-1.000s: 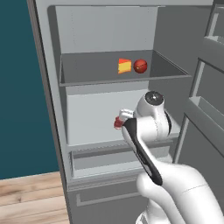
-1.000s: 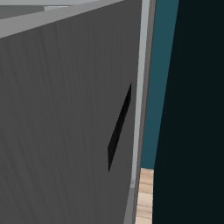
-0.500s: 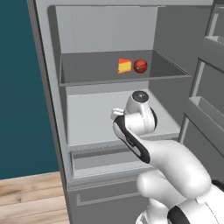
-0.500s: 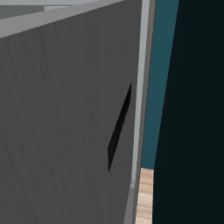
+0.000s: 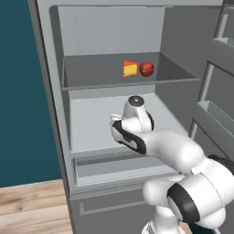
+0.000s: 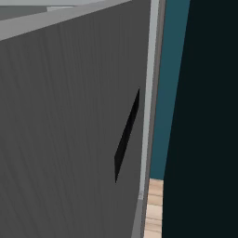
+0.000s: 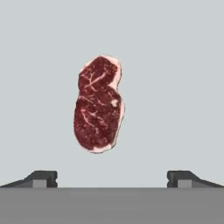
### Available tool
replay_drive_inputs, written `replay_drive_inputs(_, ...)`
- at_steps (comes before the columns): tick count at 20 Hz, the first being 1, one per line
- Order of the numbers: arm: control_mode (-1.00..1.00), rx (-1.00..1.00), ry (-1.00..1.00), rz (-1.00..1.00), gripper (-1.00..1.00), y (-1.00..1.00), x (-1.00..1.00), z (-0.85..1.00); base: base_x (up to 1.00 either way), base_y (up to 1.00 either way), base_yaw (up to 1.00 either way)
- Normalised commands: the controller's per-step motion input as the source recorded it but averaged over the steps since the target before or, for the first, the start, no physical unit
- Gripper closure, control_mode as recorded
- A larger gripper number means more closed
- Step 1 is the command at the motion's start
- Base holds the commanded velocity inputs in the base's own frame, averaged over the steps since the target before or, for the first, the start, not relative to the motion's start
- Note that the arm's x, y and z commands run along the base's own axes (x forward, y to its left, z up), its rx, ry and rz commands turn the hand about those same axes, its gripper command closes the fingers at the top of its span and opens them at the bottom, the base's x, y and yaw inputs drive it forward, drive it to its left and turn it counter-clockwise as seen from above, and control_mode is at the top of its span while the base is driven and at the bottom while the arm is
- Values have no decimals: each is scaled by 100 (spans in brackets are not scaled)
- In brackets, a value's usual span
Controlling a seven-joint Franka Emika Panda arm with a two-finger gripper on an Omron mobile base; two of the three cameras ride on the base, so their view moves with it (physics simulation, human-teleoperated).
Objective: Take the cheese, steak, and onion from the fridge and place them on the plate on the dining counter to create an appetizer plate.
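In the left base view the arm [image 5: 151,141] covers the middle shelf [image 5: 91,132] where the pincer reaches, hiding whatever lies there. The fridge [image 5: 55,114] is cut off at twelve and three o'clock. The right base view is blocked by the grey door [image 6: 69,130].

The cheese [image 5: 130,69] was set just left of the onion [image 5: 146,69] on the fridge's [image 5: 55,114] upper shelf; the steak [image 7: 99,104] lay on the shelf below.

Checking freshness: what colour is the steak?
Dark red steak with pale marbling; hand view.
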Motion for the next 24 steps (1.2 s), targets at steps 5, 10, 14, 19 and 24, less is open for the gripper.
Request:
replay_drive_inputs(5,-100,-1,2,-3,-100,2,41,-25,0,0,0)
replay_drive_inputs(10,-100,0,4,-2,-100,0,37,-24,0,0,0)
replay_drive_inputs(14,-100,0,2,0,-100,0,35,-23,0,0,0)
replay_drive_inputs(19,-100,0,0,0,-100,0,35,-30,0,0,0)
replay_drive_inputs(24,-100,0,0,-3,-100,0,6,-54,0,0,0)
